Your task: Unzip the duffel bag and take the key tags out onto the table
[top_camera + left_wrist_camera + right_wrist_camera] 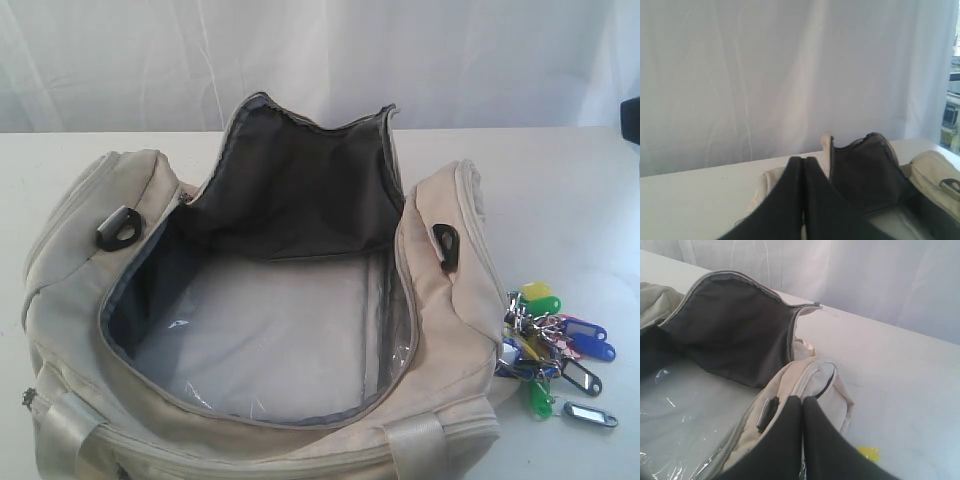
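Note:
The cream duffel bag (70, 290) lies unzipped on the white table (560, 200), its lid flap standing up and showing dark grey lining (290, 190). Only clear plastic shows inside. The bunch of coloured key tags (555, 345) lies on the table against the bag's right end. Neither gripper shows in the exterior view. In the left wrist view my left gripper (804, 159) is shut, most likely on something thin, off the bag's end (865, 165). My right gripper (802, 399) is shut over the bag's right end (815, 385), with one yellow tag (867, 453) beside it.
A white curtain (320, 50) hangs behind the table. A dark object (630, 118) juts in at the right edge of the exterior view. Black D-rings (120, 228) sit on both bag ends. Bare tabletop lies to the right and behind the bag.

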You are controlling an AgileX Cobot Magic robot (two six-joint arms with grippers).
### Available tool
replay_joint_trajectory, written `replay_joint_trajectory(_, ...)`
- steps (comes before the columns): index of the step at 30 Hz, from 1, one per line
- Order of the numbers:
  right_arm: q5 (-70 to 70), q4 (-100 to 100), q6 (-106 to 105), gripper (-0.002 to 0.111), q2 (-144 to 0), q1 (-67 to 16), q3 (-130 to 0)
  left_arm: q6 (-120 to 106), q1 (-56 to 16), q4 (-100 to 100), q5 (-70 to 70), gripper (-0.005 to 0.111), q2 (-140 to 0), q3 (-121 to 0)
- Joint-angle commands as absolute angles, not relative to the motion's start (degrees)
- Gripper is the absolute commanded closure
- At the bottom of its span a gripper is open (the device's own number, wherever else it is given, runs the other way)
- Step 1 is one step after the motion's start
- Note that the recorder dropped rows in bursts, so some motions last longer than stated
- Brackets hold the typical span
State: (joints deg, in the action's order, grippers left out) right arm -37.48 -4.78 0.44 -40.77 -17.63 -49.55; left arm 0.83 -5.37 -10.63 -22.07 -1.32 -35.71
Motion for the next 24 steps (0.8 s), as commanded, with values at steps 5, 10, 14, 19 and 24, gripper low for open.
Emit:
replay_joint_trajectory(5, -37.15, -4.65, 0.0, 0.108, -40.62, -17.2, -49.13, 12.17, -4.15, 0.76, -13.2, 0.107, -1.62, -21.15)
replay_joint_trajectory(10, -37.15, -4.65, 0.0, 0.108, -40.62, -17.2, -49.13, 10.04, -4.15, 0.76, -10.99, 0.107, 0.0, -9.29)
replay_joint_trajectory(14, -37.15, -4.65, 0.0, 0.108, -40.62, -17.2, -49.13, 10.44, -4.04, 0.53, -10.17, 0.107, 0.0, -2.41)
replay_joint_trajectory(19, -37.15, -4.65, 0.0, 0.108, -40.62, -17.2, -49.13, 6.92, -4.04, 0.0, -13.39, 0.107, 0.0, 0.0)
replay_joint_trajectory(24, -37.15, -4.65, 0.0, 0.108, -40.62, -17.2, -49.13, 2.49, -2.38, -1.35, -13.08, 0.107, 0.0, 0.0)
